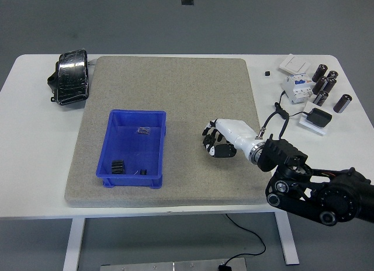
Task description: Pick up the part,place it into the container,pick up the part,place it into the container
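Right hand [215,143] low over grey felt mat [175,84], right of blue bin [153,143]. Fingers curled down; cannot tell if gripping part or closed on nothing. Small dark parts [118,166] lying in bin near end. No loose part visible on mat.

Risks: weak pinch, part slipping mid-carry; hand clipping bin right wall; releasing short, part landing on mat.

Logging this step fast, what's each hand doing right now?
Left hand: not in view.
Right hand: over the grey mat, fingers curled downward; whether they hold a part cannot be told.
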